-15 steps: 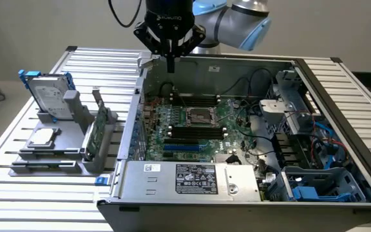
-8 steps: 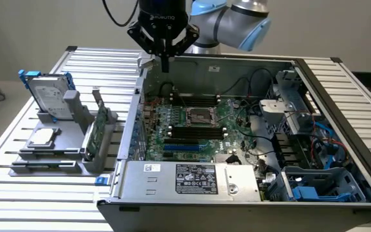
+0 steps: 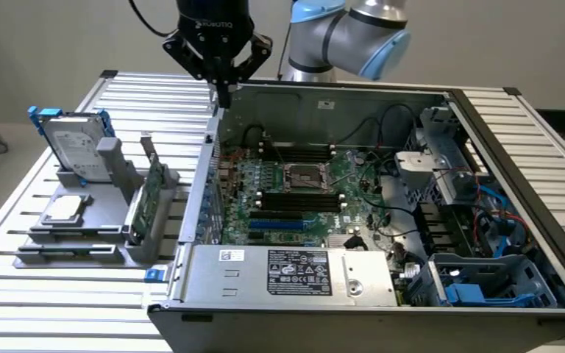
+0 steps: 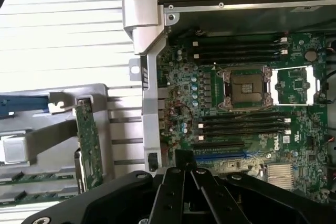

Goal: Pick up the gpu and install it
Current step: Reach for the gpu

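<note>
gripper (image 3: 223, 97): pressed together, holding nothing.
position: over the computer case (image 3: 334, 87) wall.
gpu (image 3: 145, 200): upright in grey holder (image 3: 155, 246) on the table (image 3: 67, 312), well apart.

Gpu (image 3: 145, 197): green circuit board. Table (image 3: 57, 301): ribbed bare metal. End effector (image 3: 223, 94): matt black.

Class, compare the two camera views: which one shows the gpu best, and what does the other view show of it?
The wrist view: the gpu presents its green circuit face broadly, standing in the grey holder outside the computer case. The exterior view shows it obliquely, a thin upright card.
</note>
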You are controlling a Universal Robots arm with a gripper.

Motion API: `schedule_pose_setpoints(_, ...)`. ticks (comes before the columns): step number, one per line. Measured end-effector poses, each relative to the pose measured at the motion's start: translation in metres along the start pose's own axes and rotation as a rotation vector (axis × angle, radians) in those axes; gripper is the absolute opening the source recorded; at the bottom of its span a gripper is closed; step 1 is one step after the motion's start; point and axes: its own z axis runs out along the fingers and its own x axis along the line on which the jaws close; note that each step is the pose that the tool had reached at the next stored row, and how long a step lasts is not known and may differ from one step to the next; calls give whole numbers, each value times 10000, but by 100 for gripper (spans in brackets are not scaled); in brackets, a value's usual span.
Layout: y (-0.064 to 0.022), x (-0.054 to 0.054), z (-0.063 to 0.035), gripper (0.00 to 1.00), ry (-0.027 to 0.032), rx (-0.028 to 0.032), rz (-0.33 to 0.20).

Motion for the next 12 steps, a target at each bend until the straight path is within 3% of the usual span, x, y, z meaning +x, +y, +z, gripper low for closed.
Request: schedule_pose_setpoints(12,40,552,89,11,4,2,1)
